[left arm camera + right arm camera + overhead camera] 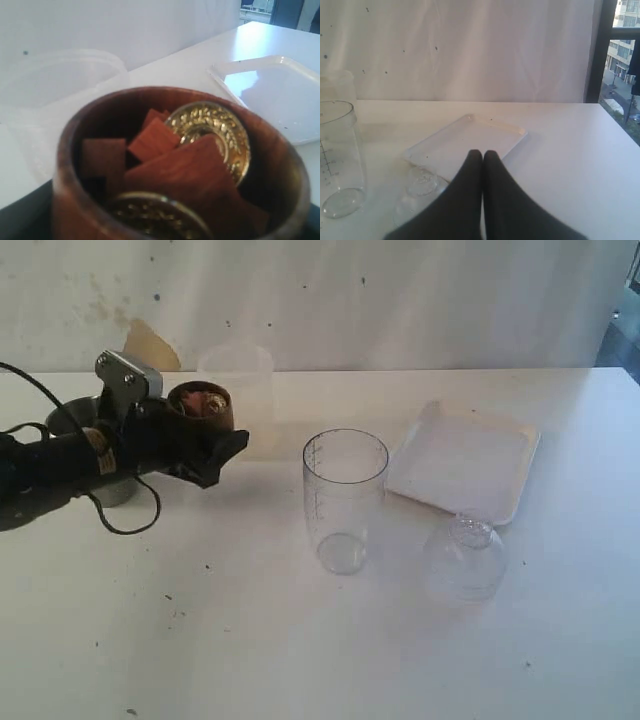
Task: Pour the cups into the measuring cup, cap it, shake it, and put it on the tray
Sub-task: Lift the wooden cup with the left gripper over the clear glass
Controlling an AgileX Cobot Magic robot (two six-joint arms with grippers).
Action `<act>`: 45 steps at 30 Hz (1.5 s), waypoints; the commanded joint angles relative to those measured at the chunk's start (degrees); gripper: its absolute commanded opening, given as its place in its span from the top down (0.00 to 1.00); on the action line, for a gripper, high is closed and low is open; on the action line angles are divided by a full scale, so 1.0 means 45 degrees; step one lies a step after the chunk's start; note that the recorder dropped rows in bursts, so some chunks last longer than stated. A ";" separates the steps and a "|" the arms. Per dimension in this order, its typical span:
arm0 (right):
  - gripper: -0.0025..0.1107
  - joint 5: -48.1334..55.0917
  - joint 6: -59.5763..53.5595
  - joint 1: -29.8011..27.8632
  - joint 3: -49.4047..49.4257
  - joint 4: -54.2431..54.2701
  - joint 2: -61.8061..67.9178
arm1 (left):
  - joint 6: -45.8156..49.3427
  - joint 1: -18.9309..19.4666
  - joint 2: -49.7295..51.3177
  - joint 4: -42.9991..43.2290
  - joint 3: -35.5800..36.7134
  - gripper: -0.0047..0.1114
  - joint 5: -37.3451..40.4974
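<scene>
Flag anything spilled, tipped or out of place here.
Nothing stands out. The wooden cup has its chips and coins inside, the measuring cup stands upright, and the clear lid sits by the tray; no spill shows.

Likely a lab: speckled white table (300, 660), plain white wall (400, 300), window (622, 75) onto city buildings.

We see the brown wooden cup (200, 405) held upright in the left gripper above the table, filled with reddish wood pieces and gold coins. The steel tumbler (68, 420) stands just left of it, half hidden. The clear measuring cup (345, 500) stands upright, uncapped and empty, mid-worktop. The white tray (500, 475) lies flat toward the far right edge.
</scene>
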 commanded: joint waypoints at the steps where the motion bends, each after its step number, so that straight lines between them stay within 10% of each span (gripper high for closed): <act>1: 0.98 0.0041 0.0065 -0.0047 0.0023 0.0000 -0.0057 | -0.0062 -0.0149 -0.1230 0.0614 -0.0007 0.96 0.0482; 22: 0.98 0.0041 0.0065 -0.0047 0.0023 0.0000 -0.0057 | 0.0061 -0.2704 -0.2070 0.1363 -0.2216 0.96 0.4967; 45: 0.98 0.0041 0.0065 -0.0047 0.0023 0.0000 -0.0057 | 0.2905 -0.3321 -0.2070 0.2785 -0.2696 0.96 0.4866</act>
